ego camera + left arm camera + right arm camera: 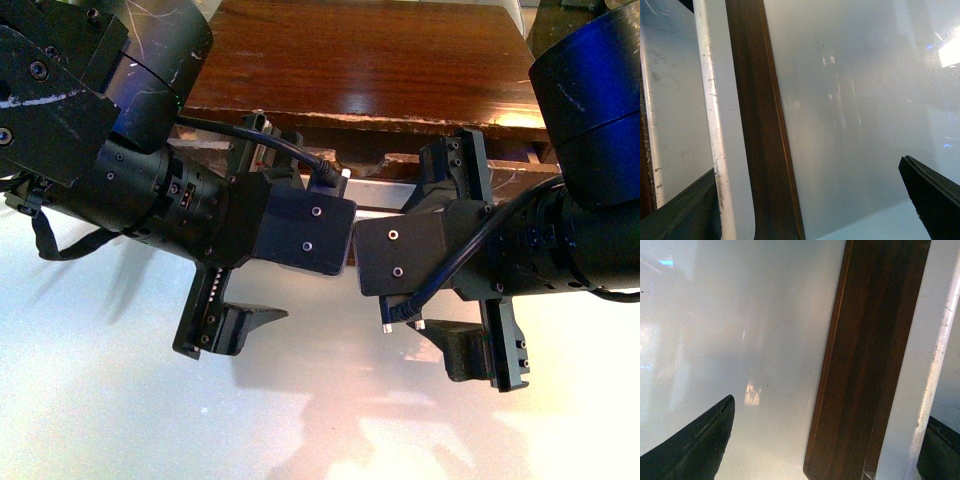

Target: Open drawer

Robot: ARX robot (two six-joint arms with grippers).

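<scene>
Drawer: the wide dark-brown wooden drawer lies on the glossy white counter, straight ahead of both arms.
Handle: a long white bar handle with scuffed paint runs along the drawer front.
Left pincer: spread wide and clamping nothing — one black finger sits behind the bar, the other out over the counter.
Right pincer: just beside the left and equally wide — it straddles the same front and bar and holds nothing.
Drawer opening: cannot tell how far out it stands.
</scene>
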